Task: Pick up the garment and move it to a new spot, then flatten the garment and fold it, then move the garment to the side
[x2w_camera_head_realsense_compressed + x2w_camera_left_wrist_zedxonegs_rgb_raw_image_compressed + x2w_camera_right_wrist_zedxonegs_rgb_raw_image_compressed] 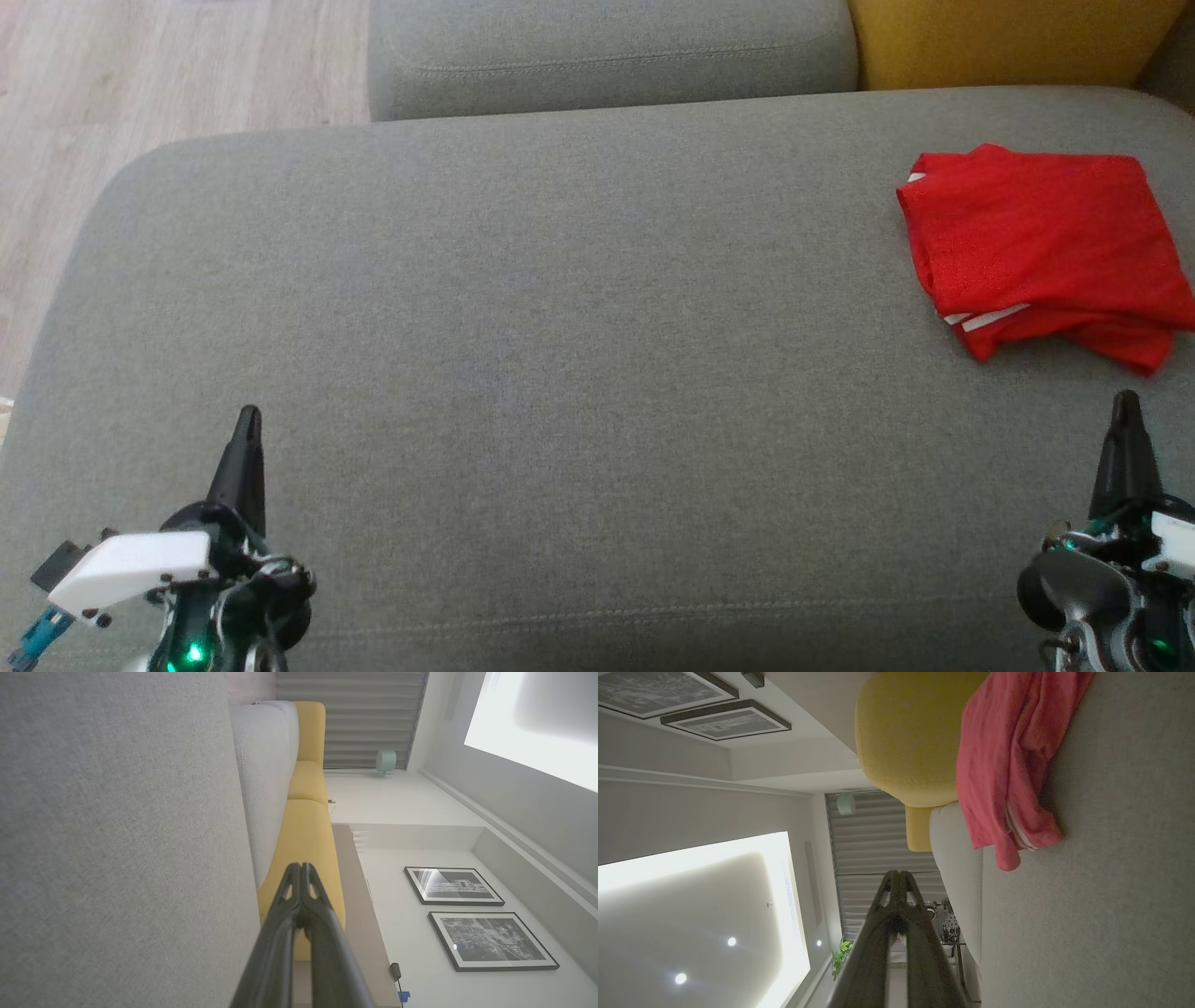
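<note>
- while both arms wait at the near edge of the grey cushion [560, 327], where does the red garment [1041, 247] lie?
- on the cushion's far right part, a rough folded bundle, long axis running across the cushion, white-striped hem toward the near side.
- which arm is nearer?
- the right gripper [1126, 403]. the bundle is just ahead of its tip, slightly inward, apart from it. the left gripper [248, 415] is well apart, at the cushion's near left.
- and the fingers?
- both pairs are pressed together, pinching nothing.
- what does the right wrist view add?
- it shows the bundle edge-on, with stacked layers and a loose corner drooping onto the cushion, which the head view flattens into an outline. i judge any further grasp belongs to the right arm, at that corner.
</note>
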Robot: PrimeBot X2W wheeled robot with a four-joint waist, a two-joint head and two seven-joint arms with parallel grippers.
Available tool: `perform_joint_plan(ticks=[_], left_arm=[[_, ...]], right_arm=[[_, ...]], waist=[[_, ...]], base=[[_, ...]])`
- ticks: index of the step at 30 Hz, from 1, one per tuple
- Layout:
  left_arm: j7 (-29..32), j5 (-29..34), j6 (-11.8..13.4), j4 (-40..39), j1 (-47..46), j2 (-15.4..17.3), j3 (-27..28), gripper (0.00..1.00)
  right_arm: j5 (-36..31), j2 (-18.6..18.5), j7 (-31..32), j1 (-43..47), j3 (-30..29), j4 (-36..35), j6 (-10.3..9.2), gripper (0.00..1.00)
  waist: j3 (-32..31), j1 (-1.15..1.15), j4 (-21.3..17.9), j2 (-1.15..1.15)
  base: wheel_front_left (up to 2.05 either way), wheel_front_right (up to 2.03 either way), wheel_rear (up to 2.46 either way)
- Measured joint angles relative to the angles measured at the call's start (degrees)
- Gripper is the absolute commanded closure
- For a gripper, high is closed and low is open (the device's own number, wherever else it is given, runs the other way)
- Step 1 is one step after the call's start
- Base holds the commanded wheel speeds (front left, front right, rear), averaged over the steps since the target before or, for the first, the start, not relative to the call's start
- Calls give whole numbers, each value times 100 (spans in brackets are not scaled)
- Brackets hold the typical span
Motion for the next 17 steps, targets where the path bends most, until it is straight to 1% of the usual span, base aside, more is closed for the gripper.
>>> perform_joint_plan(ticks=[17], left_arm=[[5,42,0,1,-3,-14,45,100]], right_arm=[[-9,9,2,0,-24,0,0,100]], waist=[[0,0,0,0]], base=[[0,0,0]])
